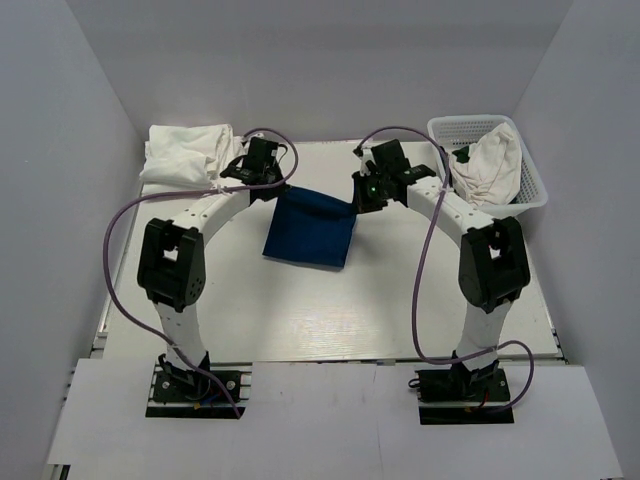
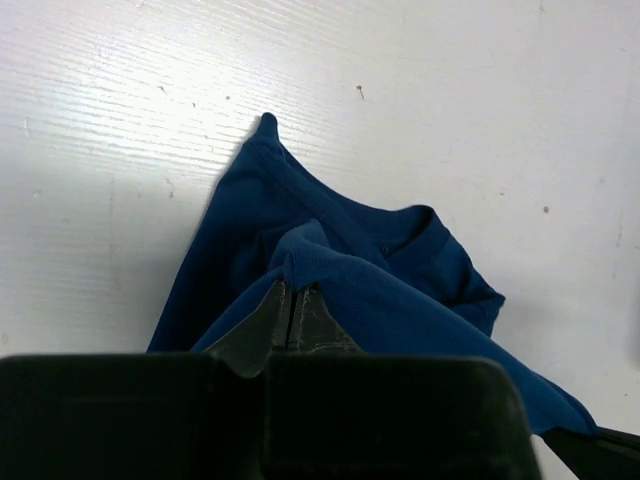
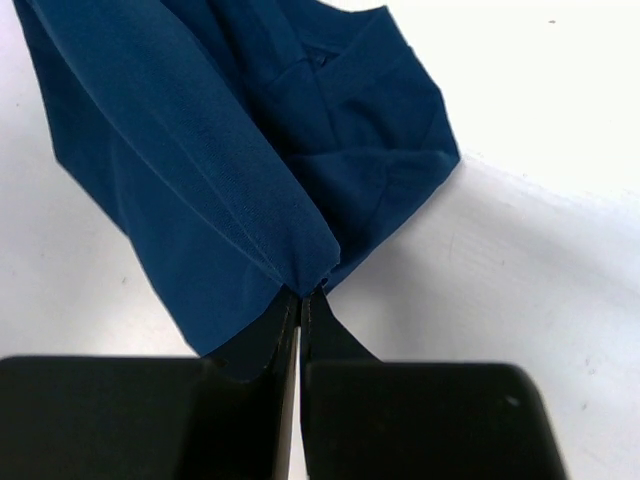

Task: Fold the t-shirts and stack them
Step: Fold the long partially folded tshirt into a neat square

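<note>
The dark navy t-shirt point(image 1: 310, 228) hangs folded between my two grippers above the white table; its print is hidden. My left gripper point(image 1: 277, 187) is shut on its far left corner, seen in the left wrist view point(image 2: 291, 283) pinching a fold of navy cloth point(image 2: 330, 250). My right gripper point(image 1: 357, 203) is shut on its far right corner, seen in the right wrist view point(image 3: 303, 292) pinching the navy cloth point(image 3: 200, 170). A white t-shirt point(image 1: 185, 153) lies bunched at the far left. Another white t-shirt point(image 1: 490, 163) sits in the basket.
A white plastic lattice basket point(image 1: 535, 190) stands at the far right on the table point(image 1: 300, 320). White walls enclose the table on the left, back and right. Purple cables loop from both arms.
</note>
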Motion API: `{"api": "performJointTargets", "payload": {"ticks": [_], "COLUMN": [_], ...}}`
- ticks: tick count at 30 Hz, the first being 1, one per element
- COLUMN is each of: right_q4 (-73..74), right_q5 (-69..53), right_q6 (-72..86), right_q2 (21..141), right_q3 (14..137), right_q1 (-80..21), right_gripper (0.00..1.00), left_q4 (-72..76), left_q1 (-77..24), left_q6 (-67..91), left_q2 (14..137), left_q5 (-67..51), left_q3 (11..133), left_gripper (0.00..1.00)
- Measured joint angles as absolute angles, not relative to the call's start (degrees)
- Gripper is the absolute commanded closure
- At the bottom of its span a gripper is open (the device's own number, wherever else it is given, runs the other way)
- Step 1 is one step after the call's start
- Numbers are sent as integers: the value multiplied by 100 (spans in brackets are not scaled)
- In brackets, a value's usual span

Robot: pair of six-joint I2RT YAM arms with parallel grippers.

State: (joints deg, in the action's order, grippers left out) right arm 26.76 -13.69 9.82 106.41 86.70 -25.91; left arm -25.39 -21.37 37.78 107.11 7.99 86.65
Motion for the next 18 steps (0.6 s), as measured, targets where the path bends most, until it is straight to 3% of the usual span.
{"api": "performJointTargets", "payload": {"ticks": [6,7,8,9,10,11,12,13,18], "right_q4": [2685,2705,2720,2735,2759,2821,2847,2875,3009], "right_q5": [-1369,-1367,-1365,-1363,-1345,-1323,-1308,-1291,-1317], "right_q6": [982,985,987,1031,1048,1041,1048,1007,996], "right_q2": [11137,11240,11349,11437,11522,11587,11618,11622,11581], "right_q3": [9032,9142,9260,9358,9459,9557,9603,9625,9677], "right_q1": [-2497,-2484,-2469,-2456,-2440,-2425,-2410,-2403,-2397], "right_gripper": [100,95,71,57,38,10,10,10,10], "left_q4": [-2528,-2532,-2526,-2526,-2550,-2585,-2580,-2582,-2757], "left_q1": [-2091,-2078,-2060,-2040,-2023,-2005,-1990,-1975,-1929], "left_q6": [3743,3728,3691,3658,3618,3566,3509,3461,3437], "left_q2": [11187,11255,11327,11391,11439,11496,11528,11537,11500], "left_q5": [797,790,773,755,746,738,720,698,639], "left_q3": [8853,8899,8971,9037,9118,9229,9317,9378,9485], "left_gripper": [100,98,90,61,46,32,12,2,0]}}
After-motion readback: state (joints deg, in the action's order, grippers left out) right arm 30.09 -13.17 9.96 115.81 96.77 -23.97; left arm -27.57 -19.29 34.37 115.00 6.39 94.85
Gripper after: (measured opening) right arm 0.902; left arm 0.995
